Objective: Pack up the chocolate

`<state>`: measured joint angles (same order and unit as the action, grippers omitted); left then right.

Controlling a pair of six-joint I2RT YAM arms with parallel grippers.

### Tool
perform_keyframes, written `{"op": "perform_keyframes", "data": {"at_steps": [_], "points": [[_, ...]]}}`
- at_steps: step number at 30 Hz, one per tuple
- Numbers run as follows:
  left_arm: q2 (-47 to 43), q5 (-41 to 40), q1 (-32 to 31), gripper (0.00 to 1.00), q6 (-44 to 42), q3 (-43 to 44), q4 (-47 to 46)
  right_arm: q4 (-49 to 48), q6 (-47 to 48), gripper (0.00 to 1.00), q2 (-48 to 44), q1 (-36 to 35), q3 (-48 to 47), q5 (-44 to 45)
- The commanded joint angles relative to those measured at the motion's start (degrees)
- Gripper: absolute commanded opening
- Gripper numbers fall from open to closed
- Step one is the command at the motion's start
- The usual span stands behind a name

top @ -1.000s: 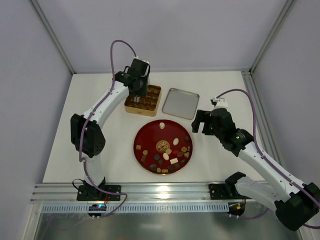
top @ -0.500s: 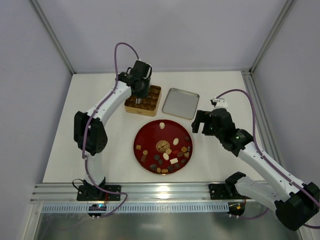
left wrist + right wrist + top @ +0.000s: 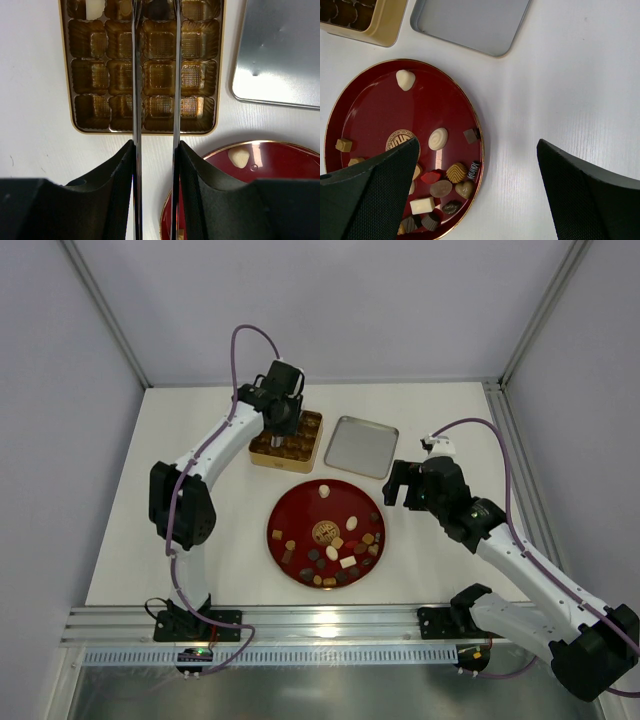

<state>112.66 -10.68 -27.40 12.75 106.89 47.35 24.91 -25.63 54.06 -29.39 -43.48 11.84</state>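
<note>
Chocolate (image 3: 335, 545): most pieces heaped on near half of dark-red plate (image 3: 290, 502) at table centre. One cream piece (image 3: 405, 79) alone on plate's far side. One white piece (image 3: 95, 7) in far-left cell of gold tin (image 3: 145, 132).

Left gripper (image 3: 281, 416) above tin, jaws narrowly parted around dark piece at frame edge; grip cannot be told.

Right gripper (image 3: 400, 485) beside plate's right rim, jaws spread wide, holding nothing.

Silver lid (image 3: 362, 447) lies right of tin.
</note>
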Motion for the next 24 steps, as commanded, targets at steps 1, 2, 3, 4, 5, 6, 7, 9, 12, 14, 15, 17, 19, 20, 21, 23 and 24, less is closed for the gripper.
{"op": "perform_keyframes", "data": {"at_steps": [1, 2, 3, 4, 5, 6, 7, 9, 12, 14, 15, 17, 19, 20, 21, 23, 24], "points": [[-0.16, -0.22, -0.02, 0.39, -1.24, 3.23, -1.39, -1.88, 0.05, 1.00, 0.17, 0.21, -0.55, 0.03], [-0.16, -0.31, -0.02, 0.39, -1.24, 3.32, -1.39, -1.79, 0.05, 1.00, 0.17, 0.21, -0.55, 0.03], [-0.25, -0.31, -0.02, 0.39, -1.33, 3.67, -1.30, -1.79, 0.05, 1.00, 0.17, 0.21, -0.55, 0.12], [-0.25, -0.48, -0.02, 0.40, -1.41, 3.76, -1.21, -1.79, 0.05, 1.00, -0.01, 0.21, -0.55, 0.12], [-0.25, -0.48, -0.02, 0.40, -1.42, 3.94, -1.04, -1.79, 0.05, 1.00, 0.08, 0.21, -0.55, 0.03], [-0.34, -0.57, 0.06, 0.40, -1.50, 4.29, -0.86, -1.79, 0.05, 1.00, -0.01, 0.21, -0.55, 0.12], [-0.34, -0.49, -0.02, 0.39, -1.50, 4.46, -0.86, -1.70, 0.05, 1.00, 0.08, 0.21, -0.55, 0.12], [-0.95, -0.57, -0.02, 0.39, -1.50, 4.99, -0.42, -1.70, 0.05, 1.00, -0.01, 0.21, -0.64, 0.03], [-2.09, -0.49, -0.02, 0.39, -1.33, 5.26, -0.16, -1.79, 0.05, 1.00, -0.10, 0.21, -0.55, 0.03], [-2.97, 0.04, -0.02, 0.40, -0.98, 5.43, 0.19, -1.88, -0.04, 1.00, -0.01, 0.21, -0.46, -0.06], [-4.02, 0.30, 0.06, 0.40, -0.80, 5.43, 0.54, -1.88, -0.04, 1.00, -0.01, 0.21, -0.46, -0.15], [-5.08, 1.09, -0.02, 0.39, -0.19, 5.08, 0.81, -2.05, -0.12, 1.00, -0.01, 0.21, -0.46, -0.32], [-7.10, 1.97, -0.02, 0.40, 0.34, 4.47, 1.51, -1.97, -0.12, 1.00, 0.08, 0.21, -0.46, -0.32], [-7.98, 3.02, -0.02, 0.39, 0.95, 3.25, 1.60, -2.05, -0.21, 1.00, -0.01, 0.21, -0.37, -0.41], [-8.94, 3.73, -0.02, 0.39, 1.22, 2.37, 1.60, -2.14, -0.13, 1.00, -0.01, 0.21, -0.37, -0.32], [-12.97, 5.13, -0.20, 0.39, 2.27, -0.52, 1.43, -2.14, 0.05, 1.00, -0.19, 0.21, -0.20, -0.15], [-12.99, 5.84, -0.20, 0.39, 2.62, -1.59, 1.43, -2.14, 0.05, 1.00, -0.19, 0.21, -0.28, -0.15]]}}
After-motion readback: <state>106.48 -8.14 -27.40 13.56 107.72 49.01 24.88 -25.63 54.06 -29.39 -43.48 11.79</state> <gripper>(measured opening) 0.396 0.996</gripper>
